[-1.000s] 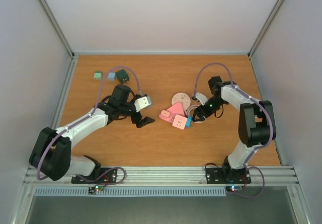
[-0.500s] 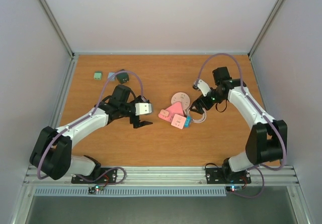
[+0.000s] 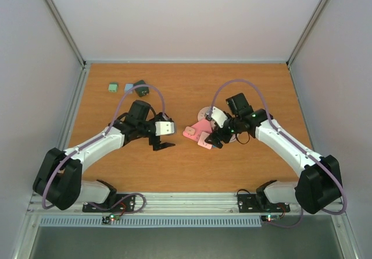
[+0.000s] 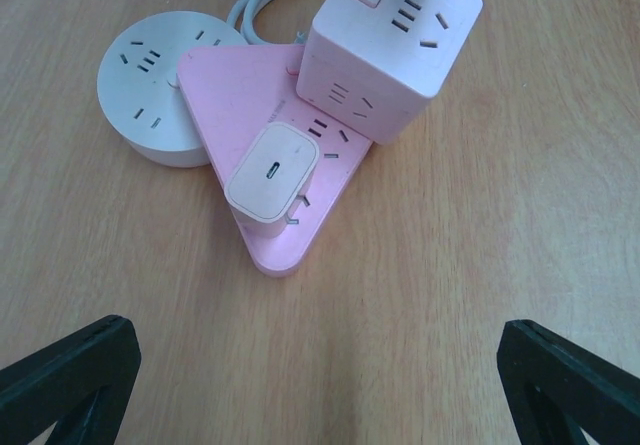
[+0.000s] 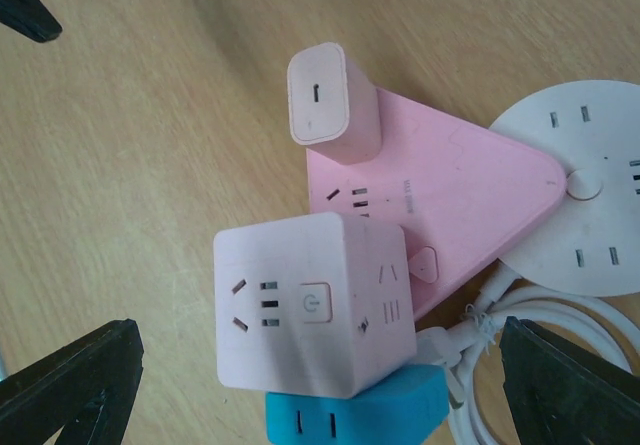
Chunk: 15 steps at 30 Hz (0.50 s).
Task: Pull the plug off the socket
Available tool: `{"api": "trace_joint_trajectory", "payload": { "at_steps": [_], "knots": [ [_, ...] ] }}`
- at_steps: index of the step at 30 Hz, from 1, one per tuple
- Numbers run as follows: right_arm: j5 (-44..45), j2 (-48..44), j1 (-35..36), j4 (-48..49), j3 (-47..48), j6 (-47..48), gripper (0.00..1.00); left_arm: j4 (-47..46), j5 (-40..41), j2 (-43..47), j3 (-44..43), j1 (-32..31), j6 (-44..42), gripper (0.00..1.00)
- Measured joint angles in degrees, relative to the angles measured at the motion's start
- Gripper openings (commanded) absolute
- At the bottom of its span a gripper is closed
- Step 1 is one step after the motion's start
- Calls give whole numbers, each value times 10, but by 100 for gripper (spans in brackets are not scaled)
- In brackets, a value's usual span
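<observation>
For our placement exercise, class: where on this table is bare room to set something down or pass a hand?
Free: the near strip in front of the pink triangular socket; the far-middle board between the small blocks and the right arm's cable; the far-right corner. Crowded: the centre, where the left gripper and right gripper flank that socket.

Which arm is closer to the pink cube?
Right. The right fingers hang open either side of the cube, well above it. The left fingers are farther off, beyond the triangle socket and its plug.
</observation>
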<state>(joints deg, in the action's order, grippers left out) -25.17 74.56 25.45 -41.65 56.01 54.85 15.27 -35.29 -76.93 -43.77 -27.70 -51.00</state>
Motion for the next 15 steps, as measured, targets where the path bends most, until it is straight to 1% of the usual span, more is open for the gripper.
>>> {"api": "trace_joint_trajectory", "payload": {
  "at_steps": [15],
  "knots": [
    [84,0,85,68,-74,8,99,-17,10,9,17,0,15,100]
  ]
}}
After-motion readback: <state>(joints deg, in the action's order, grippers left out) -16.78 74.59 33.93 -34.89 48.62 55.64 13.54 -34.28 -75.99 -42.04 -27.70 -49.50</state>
